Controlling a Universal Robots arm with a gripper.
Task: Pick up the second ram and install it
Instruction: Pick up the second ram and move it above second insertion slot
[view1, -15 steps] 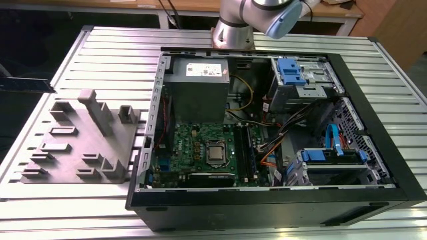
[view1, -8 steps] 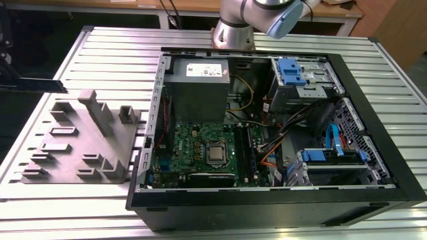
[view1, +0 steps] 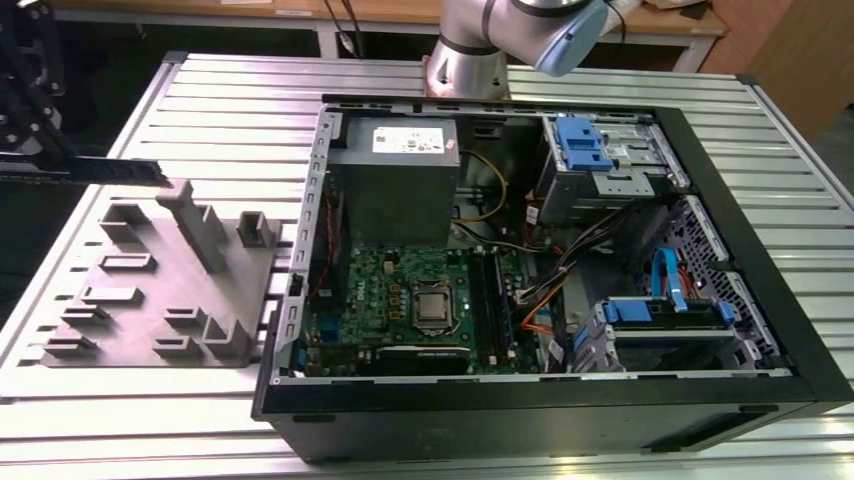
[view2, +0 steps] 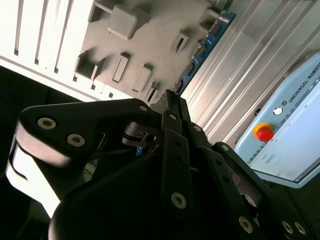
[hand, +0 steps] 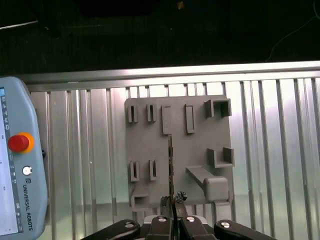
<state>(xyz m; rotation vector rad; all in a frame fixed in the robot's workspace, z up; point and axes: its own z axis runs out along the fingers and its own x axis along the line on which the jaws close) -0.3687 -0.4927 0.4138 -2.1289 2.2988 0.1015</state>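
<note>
The gripper (hand: 173, 202) was clamped on the second ram (view1: 120, 173) over the holder (view1: 154, 300); seating likely called for squaring it with the slots (view1: 497, 300) toward 3 o'clock.

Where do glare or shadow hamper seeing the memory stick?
Exterior view: even light, dark bluish-green memory stick plain. Second wrist view: ribbed aluminium table glares white, black gripper in shadow. First wrist view: mild glare beside grey plastic holder block.

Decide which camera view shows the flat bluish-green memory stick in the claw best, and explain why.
The second wrist view: the flat bluish-green memory stick shows its coloured face and chips beyond the claw. In the exterior view the stick is a dark bar; in the first wrist view the stick is a thin edge-on line.
</note>
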